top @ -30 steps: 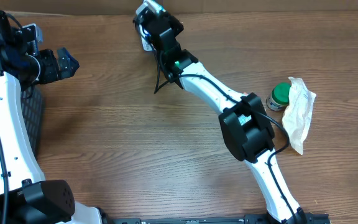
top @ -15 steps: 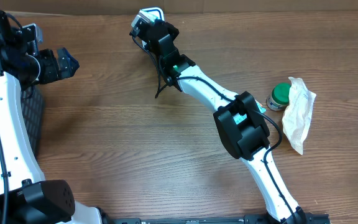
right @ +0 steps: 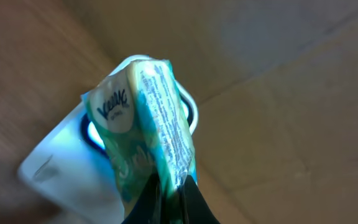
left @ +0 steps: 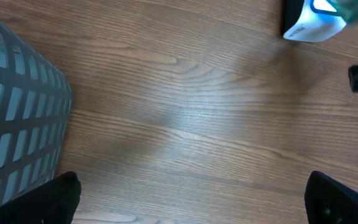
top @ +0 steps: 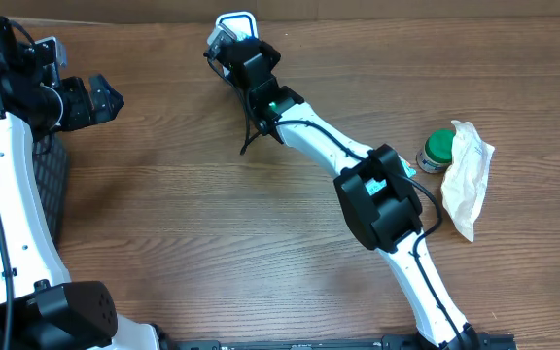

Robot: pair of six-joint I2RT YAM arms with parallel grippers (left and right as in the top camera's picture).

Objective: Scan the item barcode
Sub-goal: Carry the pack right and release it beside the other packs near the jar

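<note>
A small green and white Kleenex tissue pack is pinched at its lower edge by my right gripper, which is shut on it. The pack hangs just in front of the white barcode scanner, whose window glows blue. From overhead the right gripper sits at the far middle of the table, right by the scanner. My left gripper stands open at the far left with nothing in it; in the left wrist view its fingertips frame bare wood, and the scanner shows at top right.
A green-lidded jar and a white crumpled bag lie at the right. A dark mesh basket stands at the left edge, below the left gripper. A cardboard wall runs along the table's far side.
The right gripper has lowered the tissue pack a little, by the scanner, and is still moving. The left arm has not moved.
</note>
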